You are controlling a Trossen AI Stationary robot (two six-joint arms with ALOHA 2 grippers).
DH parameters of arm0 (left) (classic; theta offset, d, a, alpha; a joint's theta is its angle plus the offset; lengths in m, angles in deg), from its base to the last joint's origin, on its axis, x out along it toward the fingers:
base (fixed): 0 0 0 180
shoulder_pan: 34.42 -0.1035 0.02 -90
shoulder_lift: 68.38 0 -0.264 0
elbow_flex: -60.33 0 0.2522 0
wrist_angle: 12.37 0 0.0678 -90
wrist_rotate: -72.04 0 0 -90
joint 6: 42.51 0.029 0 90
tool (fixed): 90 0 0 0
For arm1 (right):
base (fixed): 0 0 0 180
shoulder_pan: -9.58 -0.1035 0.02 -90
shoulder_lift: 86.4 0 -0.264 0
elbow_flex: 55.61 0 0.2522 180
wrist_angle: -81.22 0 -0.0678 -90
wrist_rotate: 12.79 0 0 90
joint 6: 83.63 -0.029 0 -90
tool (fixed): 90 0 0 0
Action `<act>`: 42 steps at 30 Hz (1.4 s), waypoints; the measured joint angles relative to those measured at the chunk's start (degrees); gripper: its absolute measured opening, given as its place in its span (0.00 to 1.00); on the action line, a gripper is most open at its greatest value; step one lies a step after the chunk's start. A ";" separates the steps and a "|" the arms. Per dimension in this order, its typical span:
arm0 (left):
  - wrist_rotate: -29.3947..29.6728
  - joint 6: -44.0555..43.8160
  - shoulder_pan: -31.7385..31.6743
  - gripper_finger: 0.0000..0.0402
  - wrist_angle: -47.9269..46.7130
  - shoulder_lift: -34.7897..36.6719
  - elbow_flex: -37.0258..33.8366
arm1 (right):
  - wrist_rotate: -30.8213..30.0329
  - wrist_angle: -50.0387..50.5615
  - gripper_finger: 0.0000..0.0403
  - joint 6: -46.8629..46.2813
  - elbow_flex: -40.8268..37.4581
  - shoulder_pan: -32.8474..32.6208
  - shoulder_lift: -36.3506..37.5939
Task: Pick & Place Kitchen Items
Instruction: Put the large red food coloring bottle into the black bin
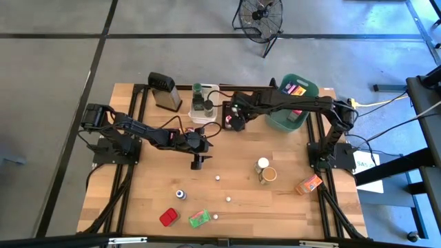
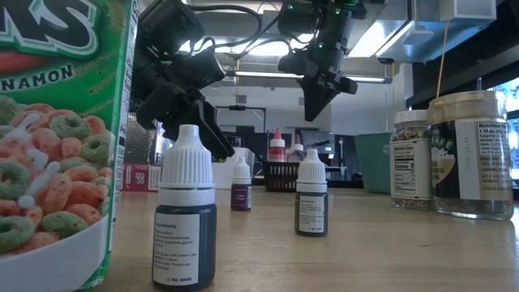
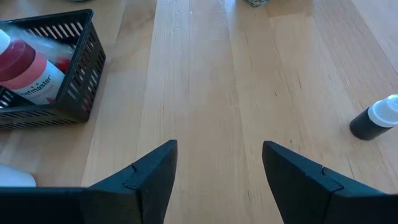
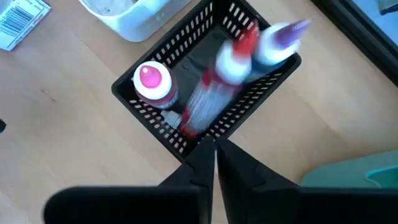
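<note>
Two end effectors: right end effector (image 4: 214,152) closed, empty, above black basket (image 4: 163,134); left end effector (image 3: 219,168) apart over bare table (image 3: 211,74), small bottle (image 3: 375,119) beside.

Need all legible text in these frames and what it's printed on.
"NAMON", the visible end of a word, on the green cereal box.
"Nutrition Facts" on the label of the clear spice jar.
"chefmaster" on the red bottle in the black basket.
Fine print on the white-capped dropper bottles, the barcode slip and the packet in the teal bin: too small to read.
</note>
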 joint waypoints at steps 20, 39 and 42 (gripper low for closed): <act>0.01 -0.02 0.00 0.58 -0.87 0.00 0.00 | 2.83 -1.37 0.03 -0.74 0.00 0.14 0.00; 0.02 -0.06 -0.01 0.58 -2.99 0.00 0.00 | 8.34 -6.70 0.38 7.74 -0.09 0.21 -5.96; 0.02 -0.04 0.00 0.58 -2.99 0.00 0.00 | 8.34 -7.17 0.43 7.91 -0.09 0.74 -6.93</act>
